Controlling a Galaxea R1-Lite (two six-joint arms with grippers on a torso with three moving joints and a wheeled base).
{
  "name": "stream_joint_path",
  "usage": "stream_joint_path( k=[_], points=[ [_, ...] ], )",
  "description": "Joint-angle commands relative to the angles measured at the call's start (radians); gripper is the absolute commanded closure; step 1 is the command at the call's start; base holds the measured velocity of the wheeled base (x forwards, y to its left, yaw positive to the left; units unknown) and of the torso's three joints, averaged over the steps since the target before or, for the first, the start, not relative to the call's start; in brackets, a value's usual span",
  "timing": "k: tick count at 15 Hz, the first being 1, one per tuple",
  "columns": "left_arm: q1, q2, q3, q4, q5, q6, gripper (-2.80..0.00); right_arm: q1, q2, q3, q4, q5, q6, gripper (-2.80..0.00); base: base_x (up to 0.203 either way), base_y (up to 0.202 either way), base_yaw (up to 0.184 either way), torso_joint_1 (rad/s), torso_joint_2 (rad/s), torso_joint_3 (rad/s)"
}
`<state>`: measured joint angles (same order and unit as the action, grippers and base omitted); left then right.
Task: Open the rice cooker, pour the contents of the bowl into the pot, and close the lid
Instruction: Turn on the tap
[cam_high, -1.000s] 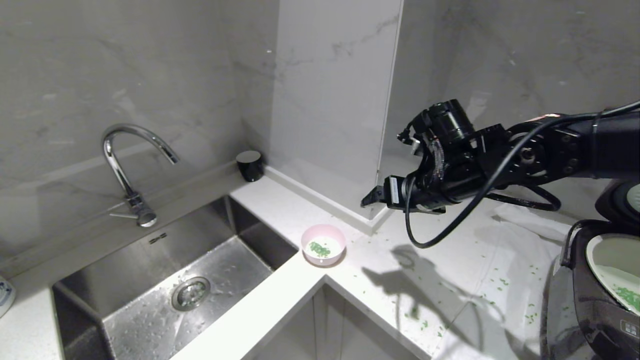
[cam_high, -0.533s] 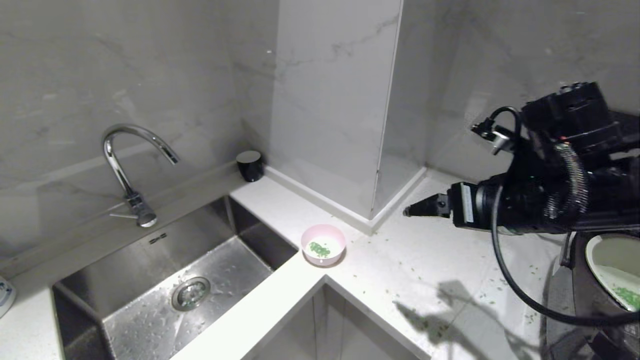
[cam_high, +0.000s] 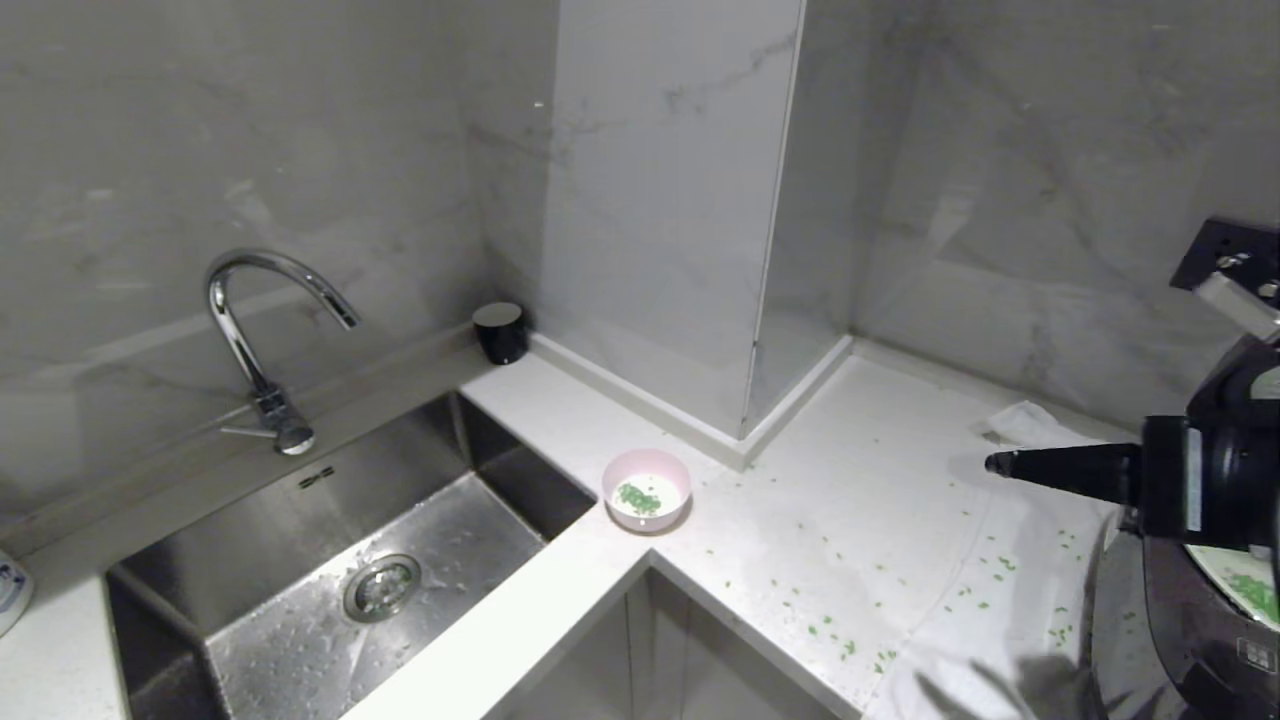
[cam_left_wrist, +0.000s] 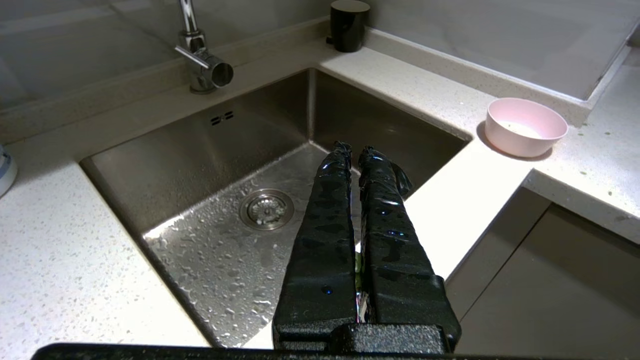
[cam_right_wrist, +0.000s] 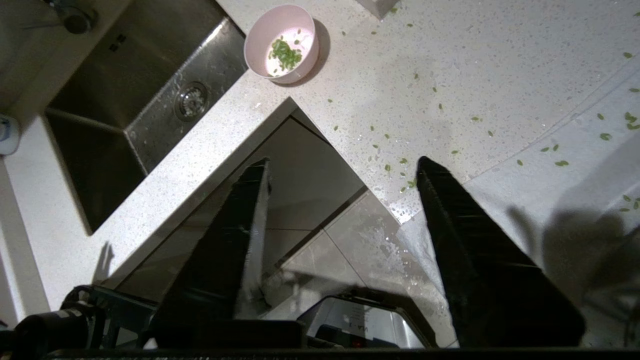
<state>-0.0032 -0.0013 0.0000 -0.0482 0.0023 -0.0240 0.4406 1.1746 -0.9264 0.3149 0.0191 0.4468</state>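
Sitting in the basin corner: sink (cam_high: 330, 560) under the faucet (cam_high: 262, 330).
Left gripper (cam_left_wrist: 354, 152): fingers pressed together, empty, above the sink.
Bowl (cam_high: 647, 489): on the counter (cam_high: 850, 480) by the sink corner, green bits (cam_high: 638, 497) inside (more scattered rightward).
Right gripper (cam_right_wrist: 342, 167): jaws apart, holding nothing, beside the rice cooker (cam_high: 1190, 620), whose pot (cam_high: 1235, 575) shows greens.

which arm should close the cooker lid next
Probably the right. The right gripper, jaws apart and empty, hangs just above the open dark brown-grey rice cooker at the counter's right end. The left gripper, shut, sits over the steel sink, far from the cooker.
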Motion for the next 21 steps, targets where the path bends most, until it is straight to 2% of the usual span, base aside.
stream_joint_path(
  k=[1, 3, 5, 6, 8, 10, 13, 18, 21],
  points=[
    [0.0, 0.001, 0.014, -0.002, 0.001, -0.001, 0.0, 0.0, -0.163, 0.009, 0.03, -0.004, 0.002, 0.0, 0.0, 0.0, 0.0, 0.0, 0.0, 0.0],
    [0.0, 0.001, 0.014, -0.002, 0.001, -0.002, 0.0, -0.001, -0.278, 0.002, 0.081, -0.05, -0.003, 0.0, 0.0, 0.0, 0.0, 0.0, 0.0, 0.0],
    [0.0, 0.001, 0.014, -0.002, 0.001, -0.002, 0.0, -0.017, -0.371, -0.007, 0.15, -0.148, -0.043, 0.0, 0.0, 0.0, 0.0, 0.0, 0.0, 0.0],
    [0.0, 0.001, 0.014, -0.002, 0.001, -0.002, 0.0, -0.055, -0.409, -0.007, 0.18, -0.199, -0.097, 0.0, 0.0, 0.0, 0.0, 0.0, 0.0, 0.0],
    [0.0, 0.001, 0.014, -0.002, 0.001, -0.002, 0.0, -0.17, -0.49, -0.004, 0.196, -0.248, -0.17, 0.0, 0.0, 0.0, 0.0, 0.0, 0.0, 0.0],
    [0.0, 0.0, 0.014, -0.002, 0.001, -0.002, 0.0, -0.277, -0.575, -0.003, 0.215, -0.263, -0.22, 0.0, 0.0, 0.0, 0.0, 0.0, 0.0, 0.0],
    [0.0, 0.001, 0.014, -0.002, 0.001, -0.002, 0.0, -0.38, -0.71, 0.021, 0.247, -0.266, -0.35, 0.0, 0.0, 0.0, 0.0, 0.0, 0.0, 0.0],
    [0.0, 0.001, 0.014, -0.002, 0.001, -0.002, 0.0, -0.414, -0.955, 0.088, 0.252, -0.26, -0.565, 0.0, 0.0, 0.0, 0.0, 0.0, 0.0, 0.0],
    [0.0, 0.001, 0.014, -0.002, 0.001, -0.002, 0.0, -0.427, -1.091, 0.183, 0.253, -0.227, -0.621, 0.0, 0.0, 0.0, 0.0, 0.0, 0.0, 0.0]
  ],
)
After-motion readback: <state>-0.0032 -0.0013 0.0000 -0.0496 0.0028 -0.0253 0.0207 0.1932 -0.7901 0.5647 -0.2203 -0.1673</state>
